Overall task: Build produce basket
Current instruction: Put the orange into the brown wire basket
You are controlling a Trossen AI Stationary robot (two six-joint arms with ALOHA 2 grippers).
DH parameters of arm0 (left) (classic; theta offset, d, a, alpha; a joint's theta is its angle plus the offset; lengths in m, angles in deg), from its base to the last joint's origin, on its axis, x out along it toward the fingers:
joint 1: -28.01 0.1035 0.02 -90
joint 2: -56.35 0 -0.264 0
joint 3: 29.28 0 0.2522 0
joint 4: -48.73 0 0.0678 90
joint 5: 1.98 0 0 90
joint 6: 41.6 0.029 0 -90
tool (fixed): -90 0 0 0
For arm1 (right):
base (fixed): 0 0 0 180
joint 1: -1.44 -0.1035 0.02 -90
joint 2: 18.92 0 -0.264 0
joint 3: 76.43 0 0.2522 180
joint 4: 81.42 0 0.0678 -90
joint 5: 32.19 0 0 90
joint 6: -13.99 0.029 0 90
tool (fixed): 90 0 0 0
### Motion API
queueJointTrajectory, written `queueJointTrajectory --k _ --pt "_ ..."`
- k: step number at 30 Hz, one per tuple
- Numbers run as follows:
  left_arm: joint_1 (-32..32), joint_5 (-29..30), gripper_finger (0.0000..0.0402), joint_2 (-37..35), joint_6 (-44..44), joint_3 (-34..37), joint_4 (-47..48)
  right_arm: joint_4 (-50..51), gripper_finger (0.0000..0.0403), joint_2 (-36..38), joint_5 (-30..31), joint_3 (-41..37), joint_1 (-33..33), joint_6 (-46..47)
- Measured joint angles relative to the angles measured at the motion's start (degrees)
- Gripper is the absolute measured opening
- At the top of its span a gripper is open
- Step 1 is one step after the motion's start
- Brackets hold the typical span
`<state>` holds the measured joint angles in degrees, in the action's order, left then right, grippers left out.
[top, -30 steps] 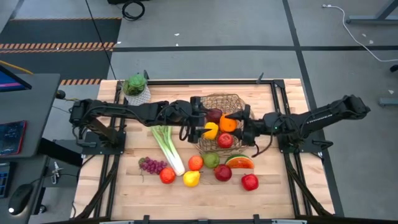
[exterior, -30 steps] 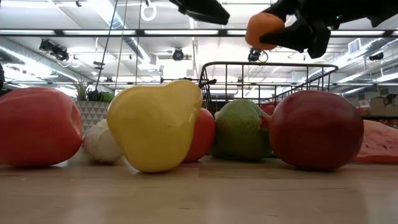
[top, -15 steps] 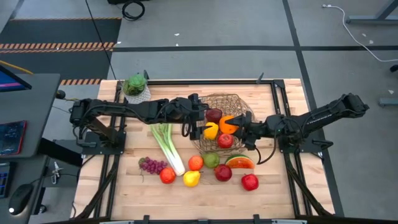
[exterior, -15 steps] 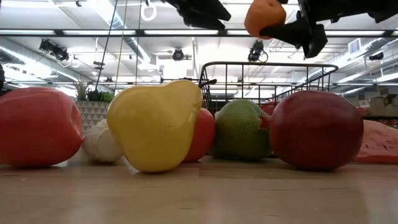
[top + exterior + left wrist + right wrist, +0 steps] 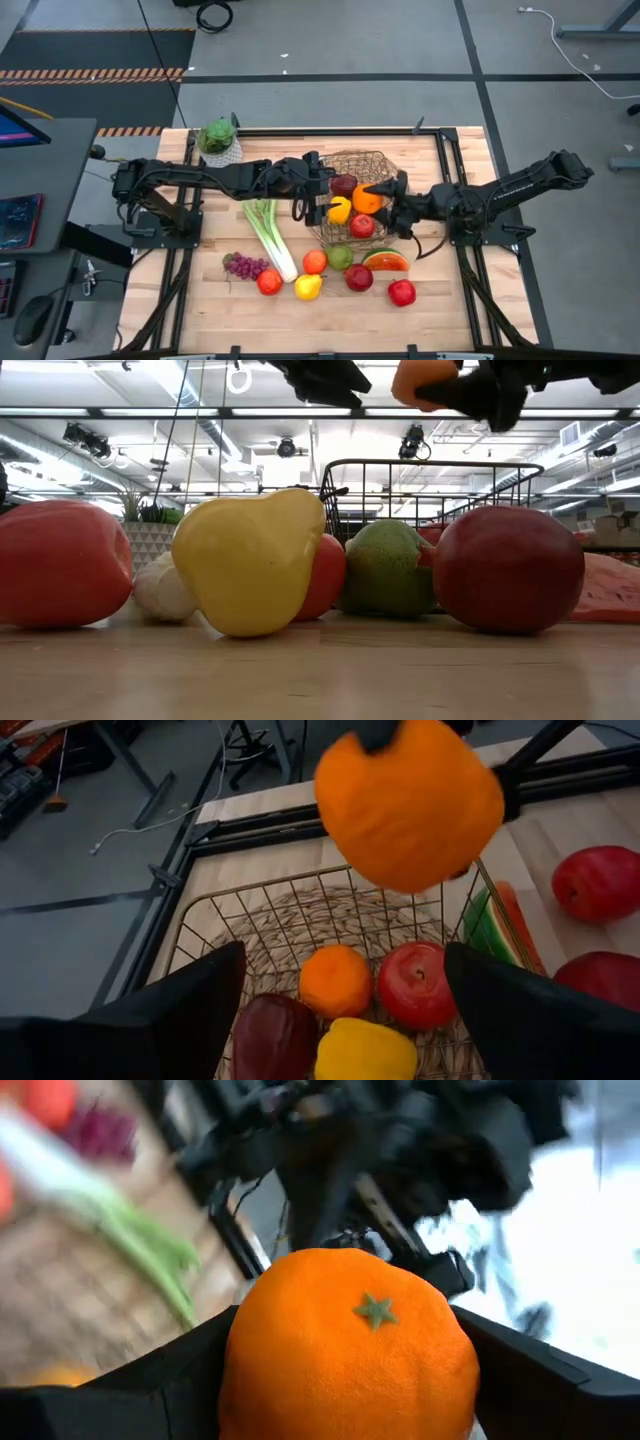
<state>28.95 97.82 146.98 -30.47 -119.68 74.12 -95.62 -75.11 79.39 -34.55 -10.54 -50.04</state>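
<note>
Orange [image 5: 350,1345] sits clamped between the right gripper [image 5: 384,196] fingers above the basket [image 5: 250,935]; left gripper [image 5: 318,192] hovers beside it, jaws wide, empty.

Two dark jointed arms, black cables.

Right arm is reaching in from the right side, stretched long toward centre, right gripper [image 5: 381,198] raised off the worktop with jaws gripping an orange [image 5: 350,1342] on both sides. Left arm is extending in from the left, left gripper [image 5: 318,195] hanging raised, facing the right one, jaws standing wide apart and holding nothing.
</note>
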Motion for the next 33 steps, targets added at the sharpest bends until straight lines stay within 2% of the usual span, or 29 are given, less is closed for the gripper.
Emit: queueJointTrajectory --k 5,9,14,27,33 --pt "0.0 0.0 0.0347 0.0 0.5 0.0 1.9 -0.3 0.0335 0.0 0.0 0.0 0.4 33.9" --pt "0.2 0.0 0.0347 0.0 2.6 0.0 2.1 -0.3 0.0335 0.0 -0.1 0.0 0.4 54.8" --pt "0.2 0.1 0.0347 0.0 3.5 0.0 2.2 -0.3 0.0335 0.0 -2.4 0.0 -0.4 75.5" --pt "0.2 1.4 0.0347 0.0 3.7 0.0 3.5 -4.2 0.0335 0.0 -20.8 0.0 -0.8 122.8" --pt "0.2 1.4 0.0347 0.0 3.6 0.0 3.5 -9.2 0.0335 0.0 -22.7 0.0 -0.8 146.5"
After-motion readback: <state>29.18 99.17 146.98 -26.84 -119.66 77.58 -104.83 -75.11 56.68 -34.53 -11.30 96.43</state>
